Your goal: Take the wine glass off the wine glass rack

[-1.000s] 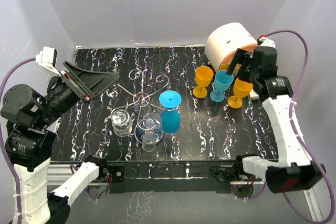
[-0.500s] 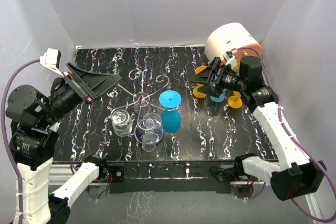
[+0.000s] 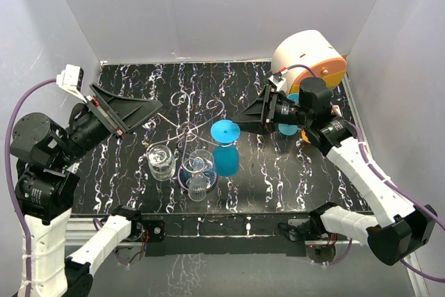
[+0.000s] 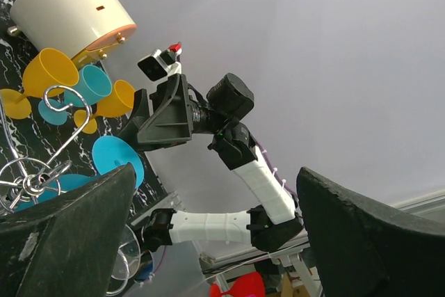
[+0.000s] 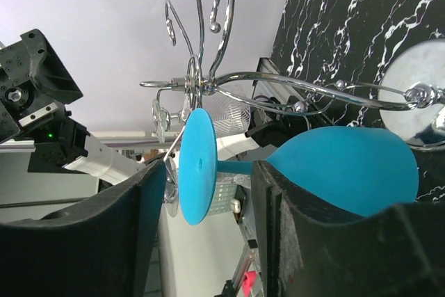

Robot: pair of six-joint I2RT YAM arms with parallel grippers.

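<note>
Right gripper (image 3: 240, 117) has swung to the blue wine glass (image 3: 226, 158); fingers (image 5: 125, 241) are released, astride its stem. A crooked pull could snag the foot on the wine glass rack (image 3: 189, 129).

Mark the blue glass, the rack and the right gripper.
blue glass (image 5: 348, 168), right wrist view, on the bowl.
rack (image 3: 186, 129), top external view, on the central hub.
right gripper (image 3: 238, 120), top external view, between the fingertips.
</note>
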